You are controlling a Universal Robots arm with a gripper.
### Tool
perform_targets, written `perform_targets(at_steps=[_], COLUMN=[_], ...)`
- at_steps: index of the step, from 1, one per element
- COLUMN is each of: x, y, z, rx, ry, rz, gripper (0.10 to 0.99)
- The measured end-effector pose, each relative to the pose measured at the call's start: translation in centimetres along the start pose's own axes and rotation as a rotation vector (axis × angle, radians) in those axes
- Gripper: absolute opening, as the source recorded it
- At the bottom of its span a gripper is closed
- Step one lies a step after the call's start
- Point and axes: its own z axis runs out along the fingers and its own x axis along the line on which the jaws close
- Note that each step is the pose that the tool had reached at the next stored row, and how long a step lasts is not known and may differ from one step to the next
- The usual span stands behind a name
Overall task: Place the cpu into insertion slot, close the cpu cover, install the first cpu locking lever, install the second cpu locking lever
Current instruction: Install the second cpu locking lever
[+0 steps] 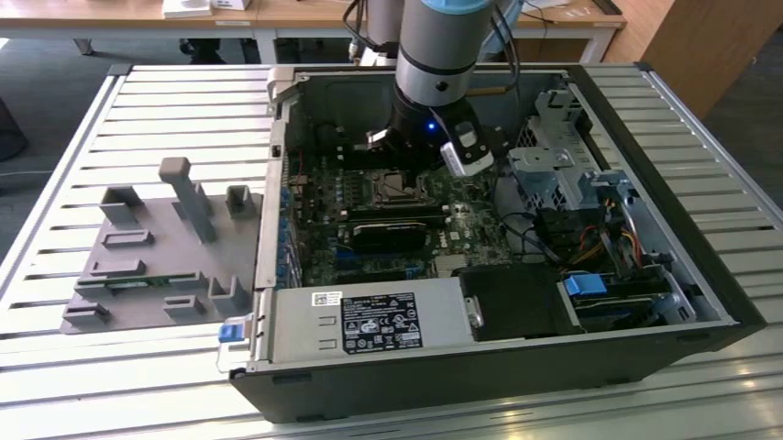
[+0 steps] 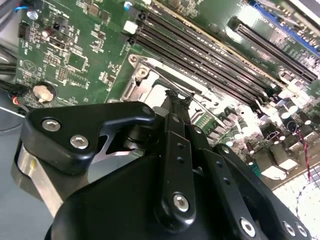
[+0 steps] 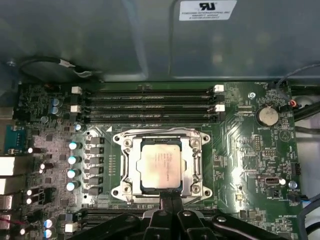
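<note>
My gripper point(image 3: 167, 200): I am holding my two fingertips pressed together into one narrow point, pinching nothing, and I am hovering them right at the edge of the socket, probably so a slim tip can work at the thin metal parts there.

Chip point(image 3: 161, 164): it is sitting flat in the socket, silver top facing up, squarely inside the frame window, so the first part of the job is looking done.

Socket point(image 3: 131, 186): it is lying in the middle of the green board, between two rows of long black memory slots point(image 3: 150, 105); my fingertips are pointing at a socket side right next to one of those rows.

Cover frame point(image 3: 192, 170): the silvery frame is lying down around the chip, touching the socket rim on all sides as far as I can judge, which would be keeping the chip seated.

Levers: I cannot tell from these pictures whether either one is latched.

Board point(image 3: 250, 150): it is spreading out around the socket, with a round coin battery point(image 3: 266, 116) well apart from it, beyond the slot ends.

Computer case point(image 1: 685, 174): in the exterior view it is lying open on its side on a slatted table point(image 1: 159, 110), so my arm is reaching straight down to the socket point(image 1: 394, 186).
</note>
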Motion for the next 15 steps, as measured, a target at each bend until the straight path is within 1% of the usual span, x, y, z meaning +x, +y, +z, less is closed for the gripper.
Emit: perform_targets(at_steps=[7, 9, 13, 15], x=[0.39, 0.75, 1.74, 2.01], y=[-0.74, -0.86, -0.99, -1.03], z=[-0.02, -0.02, 0.1, 0.25], rx=[0.0, 0.0, 0.0, 0.0], ry=[0.0, 0.0001, 0.0, 0.0], rz=[0.0, 0.0, 0.0, 0.0], gripper=[0.106, 0.106, 0.106, 0.106])
